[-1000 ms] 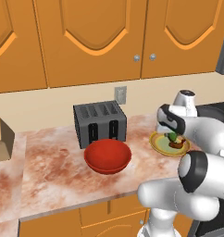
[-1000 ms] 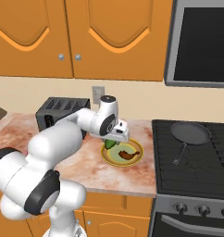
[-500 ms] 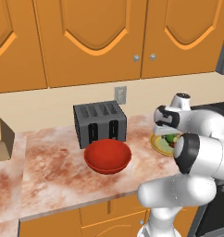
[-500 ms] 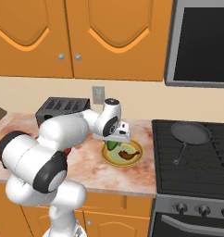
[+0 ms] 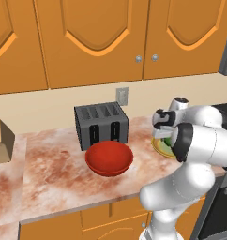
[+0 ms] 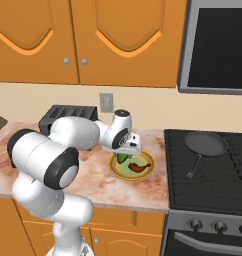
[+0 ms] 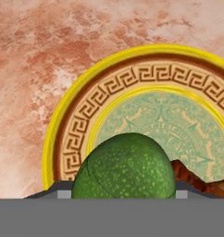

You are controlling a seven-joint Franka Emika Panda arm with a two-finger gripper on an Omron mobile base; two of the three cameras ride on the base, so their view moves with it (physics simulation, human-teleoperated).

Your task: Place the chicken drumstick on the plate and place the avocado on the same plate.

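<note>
Tool [image 6: 124, 155] has stayed low over one plate [image 6: 147, 170], holding one avocado [image 7: 124, 170]; one chicken drumstick [image 6: 137, 167] lies at the right edge of the hand view.

My arm's folded forward over the counter, elbow bent high, wrist pitched down. My gripper [image 6: 124, 156] points straight down, jaws partway apart and closed around the avocado [image 7: 125, 167], fingertips just showing either side of it.

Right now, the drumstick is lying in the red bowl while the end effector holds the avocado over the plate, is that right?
Not quite: the drumstick lies on the plate, not in the red bowl, as the right base view shows. The end effector does hold the avocado over that plate.
</note>
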